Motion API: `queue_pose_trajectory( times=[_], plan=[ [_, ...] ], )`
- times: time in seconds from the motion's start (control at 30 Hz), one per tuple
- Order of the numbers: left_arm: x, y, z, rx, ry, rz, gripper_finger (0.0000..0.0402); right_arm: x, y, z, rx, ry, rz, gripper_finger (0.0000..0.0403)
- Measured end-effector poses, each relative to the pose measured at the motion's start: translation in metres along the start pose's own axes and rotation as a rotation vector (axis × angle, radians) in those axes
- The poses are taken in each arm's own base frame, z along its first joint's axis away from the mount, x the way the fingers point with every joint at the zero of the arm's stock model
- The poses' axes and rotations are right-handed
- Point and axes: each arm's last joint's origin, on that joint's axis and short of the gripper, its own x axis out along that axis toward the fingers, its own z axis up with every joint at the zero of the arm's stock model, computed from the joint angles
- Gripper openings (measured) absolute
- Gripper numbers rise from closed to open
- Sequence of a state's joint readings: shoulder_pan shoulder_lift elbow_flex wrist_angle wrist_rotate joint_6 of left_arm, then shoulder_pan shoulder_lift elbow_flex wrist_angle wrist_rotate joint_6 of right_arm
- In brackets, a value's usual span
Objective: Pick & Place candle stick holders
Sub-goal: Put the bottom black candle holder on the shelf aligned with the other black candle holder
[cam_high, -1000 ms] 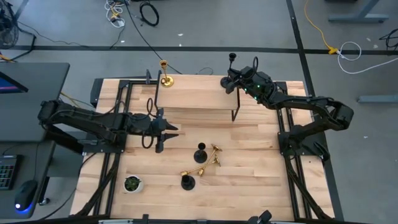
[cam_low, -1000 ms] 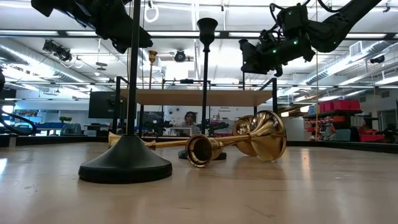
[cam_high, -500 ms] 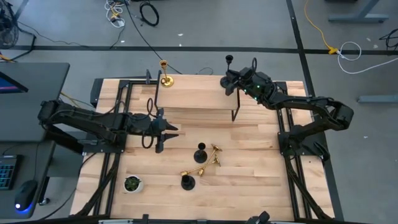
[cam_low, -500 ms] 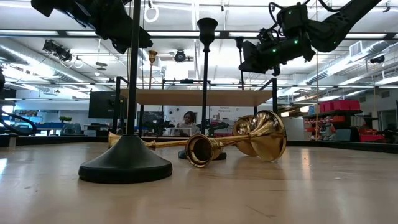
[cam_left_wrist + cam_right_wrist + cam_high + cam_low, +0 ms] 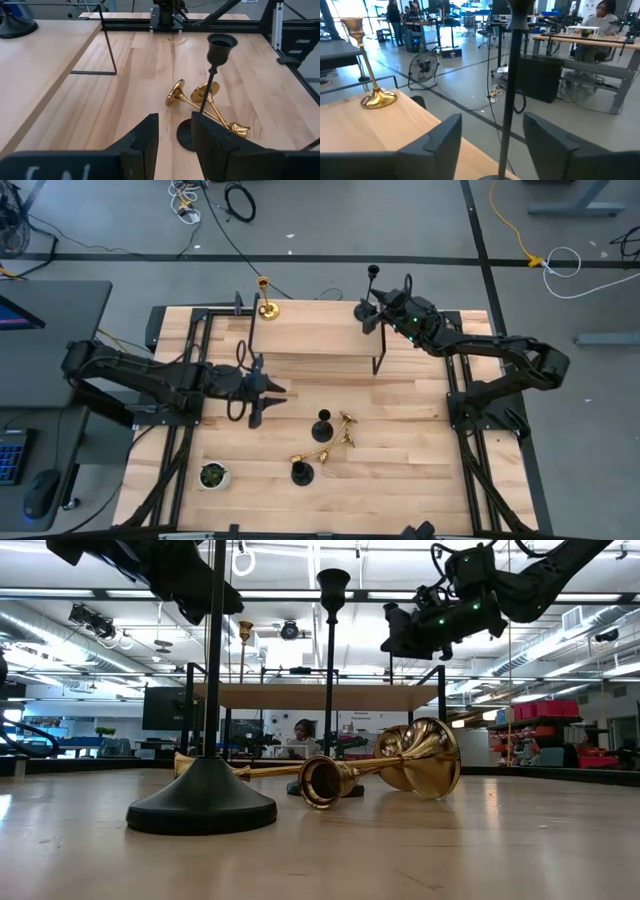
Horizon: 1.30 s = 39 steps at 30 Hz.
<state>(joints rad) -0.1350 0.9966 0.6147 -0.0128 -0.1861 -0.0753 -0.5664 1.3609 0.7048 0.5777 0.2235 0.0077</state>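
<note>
Pincer point(image 5: 172, 145) label unreadable (partial letters).

One camera looks straight down; another sits at tabletop level, close to a black flared-base candle holder point(image 5: 203, 802), which both views share.

You won't find much to read here. The only lettering sits on the left gripper's point(image 5: 172, 137) body at the near edge of the left wrist view: pale, partly cut-off characters on the dark housing, too cropped for you to make out a word. Nothing legible shows on the wooden table point(image 5: 400, 470), on the raised wooden shelf point(image 5: 315, 335), or on the candle stick holders point(image 5: 322, 425). Signs and screens in the room behind, in the low and right wrist views, are too small to read.
</note>
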Motion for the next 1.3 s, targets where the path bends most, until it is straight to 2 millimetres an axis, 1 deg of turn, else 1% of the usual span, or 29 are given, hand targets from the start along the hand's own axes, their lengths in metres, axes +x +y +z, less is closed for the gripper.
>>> queue_pose_trajectory(
  times=[0.17,0.3,0.47,0.57,0.73,0.87,0.93,1.1,1.3],
  plan=[
    [-0.001,-0.003,0.000,-0.003,0.000,-0.013,0.0119,-0.011,0.004,0.005,-0.069,0.037,-0.012,0.0244],
    [-0.001,-0.005,0.000,-0.005,0.000,-0.020,0.0119,-0.027,0.008,0.014,-0.081,0.064,-0.019,0.0247],
    [-0.001,-0.005,0.000,-0.005,0.000,-0.021,0.0119,-0.051,0.019,0.022,-0.076,0.103,0.055,0.0247],
    [0.001,-0.006,0.000,-0.007,0.000,-0.043,0.0119,-0.065,0.033,0.023,-0.068,0.138,0.176,0.0248],
    [0.011,-0.014,-0.002,0.010,-0.003,-0.123,0.0119,-0.088,0.061,0.024,-0.054,0.165,0.415,0.0248],
    [0.021,-0.021,-0.006,0.039,0.005,-0.143,0.0119,-0.104,0.084,0.025,-0.060,0.159,0.550,0.0248],
    [0.022,-0.024,-0.008,0.045,0.025,-0.178,0.0119,-0.112,0.093,0.024,-0.069,0.158,0.602,0.0248],
    [0.019,-0.040,-0.010,0.069,0.031,-0.370,0.0119,-0.126,0.108,0.024,-0.081,0.149,0.685,0.0248],
    [0.028,-0.071,-0.019,0.158,0.010,-0.475,0.0119,-0.136,0.118,0.027,-0.078,0.112,0.712,0.0248]
  ],
)
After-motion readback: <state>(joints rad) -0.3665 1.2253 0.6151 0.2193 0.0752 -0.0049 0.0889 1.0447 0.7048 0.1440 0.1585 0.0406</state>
